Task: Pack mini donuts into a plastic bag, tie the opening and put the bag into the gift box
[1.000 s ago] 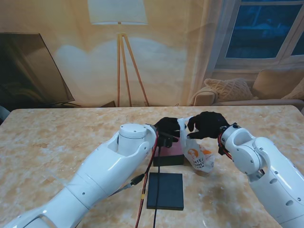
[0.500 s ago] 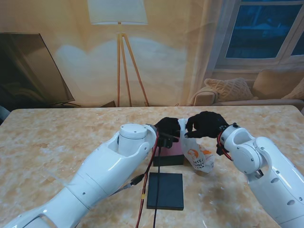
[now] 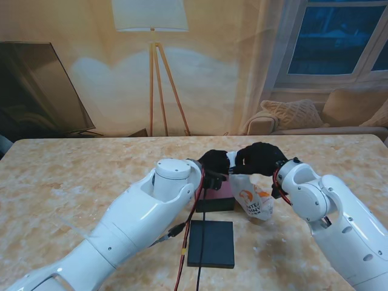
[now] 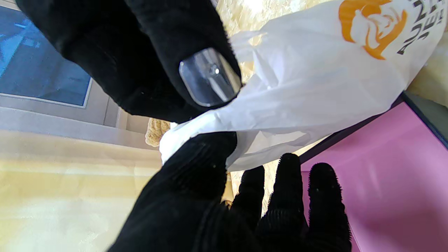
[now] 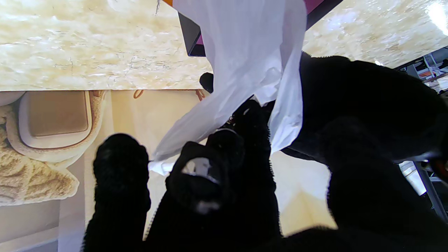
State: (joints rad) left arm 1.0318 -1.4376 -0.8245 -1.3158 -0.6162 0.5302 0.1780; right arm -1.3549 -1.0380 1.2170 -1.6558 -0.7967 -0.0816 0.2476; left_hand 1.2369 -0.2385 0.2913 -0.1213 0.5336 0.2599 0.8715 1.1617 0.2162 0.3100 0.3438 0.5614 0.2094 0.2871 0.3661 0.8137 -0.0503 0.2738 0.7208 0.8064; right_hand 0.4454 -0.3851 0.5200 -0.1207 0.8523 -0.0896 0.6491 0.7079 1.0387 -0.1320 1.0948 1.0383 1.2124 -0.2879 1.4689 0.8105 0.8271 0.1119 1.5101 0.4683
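right hand [image 3: 259, 159] has slid left, meeting left hand [image 3: 214, 163] mid-frame; right pinches the plastic bag [image 3: 253, 202] mouth, left is part open at it. tying step: next, cross and knot.

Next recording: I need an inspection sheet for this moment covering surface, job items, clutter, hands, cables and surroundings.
Surface: beige marble-patterned table.
Job's things: white plastic bag with orange logo, upright beside the gift box, which has a pink inside; its top is gathered between both hands. A flat black lid lies nearer to me than the box. Donuts not visible.
Clutter: nothing seen.
Hands: left hand part open at the bag's top; right hand shut on it.
Cables: red and black cables run along the left arm, crossing the lid.
Surroundings: floor lamp, dark screen, sofa with cushion, window.
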